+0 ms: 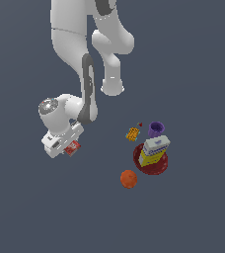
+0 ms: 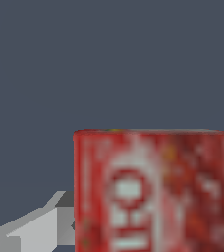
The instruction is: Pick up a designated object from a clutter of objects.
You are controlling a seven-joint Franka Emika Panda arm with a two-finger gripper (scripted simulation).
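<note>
The small red box (image 1: 73,147) with a white label sits between the fingers of my gripper (image 1: 70,146), at the exterior view's left and well apart from the other objects. The gripper is shut on it. In the wrist view the red box (image 2: 153,192) fills the lower middle of the picture, close to the camera. A grey finger (image 2: 38,231) shows beside it. Only plain grey floor shows behind the box.
The rest of the clutter lies toward the exterior view's right. A yellow-and-white box (image 1: 153,150) stands on a dark red plate (image 1: 160,168). A purple cup (image 1: 156,129) and a tiny orange-yellow item (image 1: 132,133) lie behind them, and an orange ball (image 1: 129,179) in front.
</note>
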